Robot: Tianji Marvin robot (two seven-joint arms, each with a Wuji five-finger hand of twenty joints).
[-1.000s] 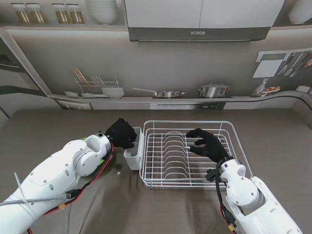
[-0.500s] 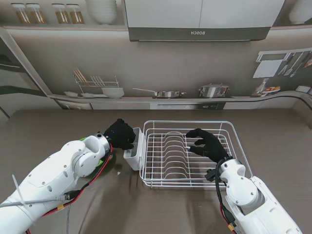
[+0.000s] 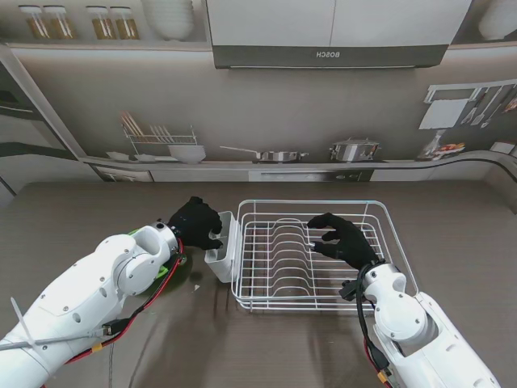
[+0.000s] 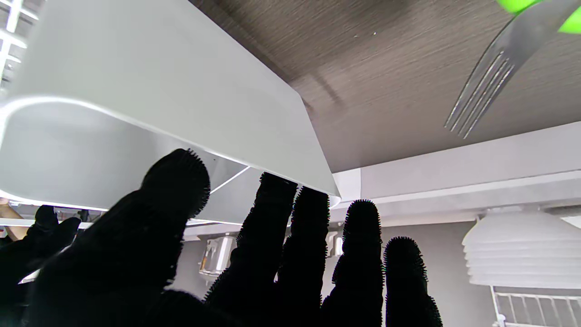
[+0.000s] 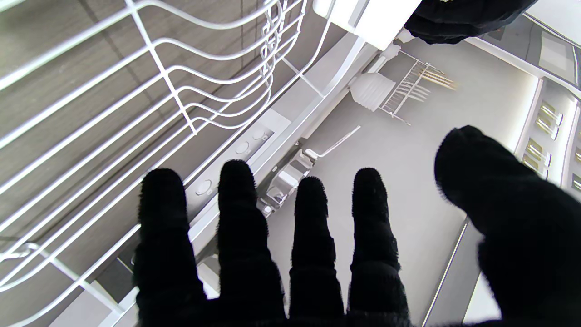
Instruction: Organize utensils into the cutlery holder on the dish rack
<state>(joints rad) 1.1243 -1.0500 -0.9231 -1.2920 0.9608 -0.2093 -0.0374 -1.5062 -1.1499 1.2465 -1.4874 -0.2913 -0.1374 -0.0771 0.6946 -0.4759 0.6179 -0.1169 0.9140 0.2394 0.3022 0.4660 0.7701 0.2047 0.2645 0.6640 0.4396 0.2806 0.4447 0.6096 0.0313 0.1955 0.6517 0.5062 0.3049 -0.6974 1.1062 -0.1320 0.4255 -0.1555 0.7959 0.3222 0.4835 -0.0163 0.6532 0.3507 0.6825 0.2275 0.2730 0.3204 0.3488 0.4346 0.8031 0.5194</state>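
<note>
The cutlery holder (image 3: 220, 250) was a plain white tub hung on the left outer side of the white wire dish rack (image 3: 380, 212), and nothing showed standing inside it. In your left wrist view a fork (image 4: 483, 86) with a metal head and a bright green handle lay on the brown table (image 3: 73, 218), a little apart from the holder's wall (image 4: 150, 86) and untouched. From the stand only a patch of green (image 3: 166, 269) could be seen under your left forearm, so the fork lay on the table to the left of the holder.

Your left hand (image 3: 199, 222) was at the holder's rim, its fingertips (image 4: 272, 195) right against the white edge and the thumb apart from them; it held nothing, fingers spread. Your right hand (image 3: 343, 238) hovered over the rack's wire floor, fingers splayed and also holding nothing.

I judge you were between utensils, or steadying the holder, with the fork yet to go in. The next move would call for drawing the left hand back to the fork, pinching its green handle, tipping it upright and lowering it into the tub. Whether other utensils lay on the table I could not tell.
</note>
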